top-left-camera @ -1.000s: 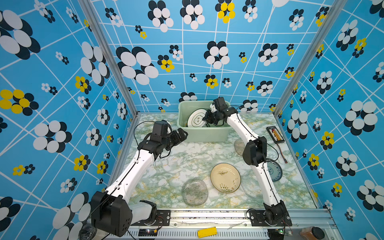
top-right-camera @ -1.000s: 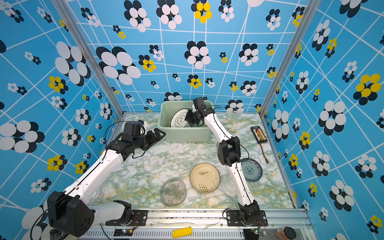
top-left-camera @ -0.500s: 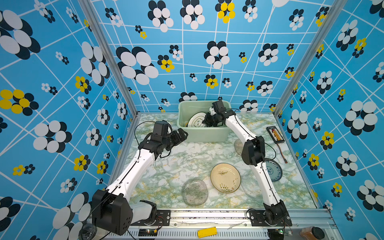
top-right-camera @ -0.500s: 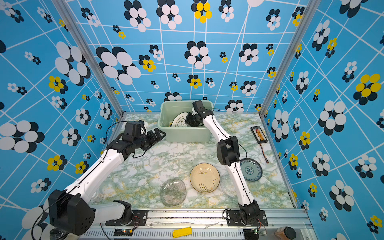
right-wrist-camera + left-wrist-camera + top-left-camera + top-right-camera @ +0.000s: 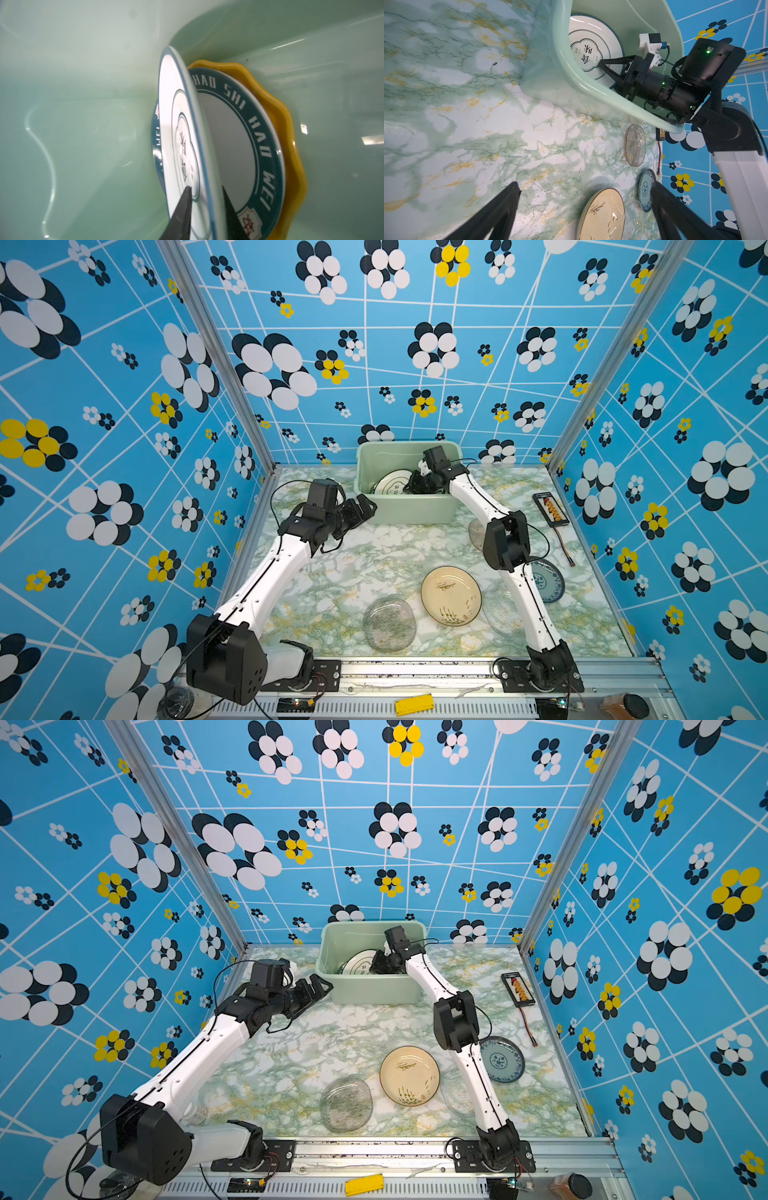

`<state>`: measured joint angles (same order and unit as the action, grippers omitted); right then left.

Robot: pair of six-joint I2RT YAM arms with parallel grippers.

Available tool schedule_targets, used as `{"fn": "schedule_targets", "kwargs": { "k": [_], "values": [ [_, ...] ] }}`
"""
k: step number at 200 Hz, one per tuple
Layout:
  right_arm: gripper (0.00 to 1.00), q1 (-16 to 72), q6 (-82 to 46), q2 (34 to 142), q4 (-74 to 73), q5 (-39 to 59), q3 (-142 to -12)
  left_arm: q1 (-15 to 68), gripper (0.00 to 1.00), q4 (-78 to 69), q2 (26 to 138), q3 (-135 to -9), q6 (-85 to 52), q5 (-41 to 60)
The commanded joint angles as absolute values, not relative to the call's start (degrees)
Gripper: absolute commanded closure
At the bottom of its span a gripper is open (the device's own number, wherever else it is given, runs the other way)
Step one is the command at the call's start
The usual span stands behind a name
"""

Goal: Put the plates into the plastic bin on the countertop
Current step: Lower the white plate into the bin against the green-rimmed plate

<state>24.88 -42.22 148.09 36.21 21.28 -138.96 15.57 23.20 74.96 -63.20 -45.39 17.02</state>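
Countertop (image 5: pixel 374 556) bin (image 5: pixel 409 516): plate (image 5: pixel 176 124) inside right tool (image 5: pixel 206 187)

a white dark-rimmed plate (image 5: pixel 390 484) leans in the mint bin (image 5: pixel 409 510), a beige plate (image 5: pixel 451 595) flat on the countertop (image 5: pixel 374 556).

In my mint-green bin (image 5: pixel 409 510): white plate (image 5: pixel 168 133) with thin teal rim, teal-banded plate (image 5: pixel 259 128) lettered white, yellow plate (image 5: pixel 288 128); countertop (image 5: pixel 374 556) marbled green, white, yellow.

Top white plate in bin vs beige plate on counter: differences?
The white plate leans tilted inside the bin, straddled by the right end effector; the beige plate lies flat on the countertop, untouched. White has a thin dark rim and characters; beige has a grass drawing. Both are round.
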Motion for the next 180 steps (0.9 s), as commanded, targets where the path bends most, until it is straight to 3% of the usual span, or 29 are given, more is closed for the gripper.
{"fn": "schedule_targets", "kwargs": {
  "k": [1,98,111,117,125,180],
  "values": [
    [0.68,25.5,-40.9,147.8,36.4,19.7,-137.9,16.1,0.01,25.0,75.2,-64.4,-45.1,17.5],
    [0.27,26.5,-35.4,144.2,43.0,14.7,-137.8,17.4,0.01,26.4,73.4,-63.7,-46.0,15.1],
    [0.19,26.7,-34.8,143.5,43.9,13.6,-137.9,17.4,0.01,27.0,72.7,-63.7,-46.2,14.1],
    [0.08,26.8,-34.5,143.2,44.4,13.1,-137.9,17.6,0.01,27.3,72.3,-63.7,-46.4,13.5],
    [0.01,27.1,-33.8,142.8,44.9,12.5,-138.0,17.6,0.01,27.7,71.8,-63.7,-46.6,12.9],
    [0.01,28.6,-28.7,139.8,51.1,7.0,-141.4,17.5,0.01,30.8,68.5,-63.8,-47.0,9.4]
  ]
}}
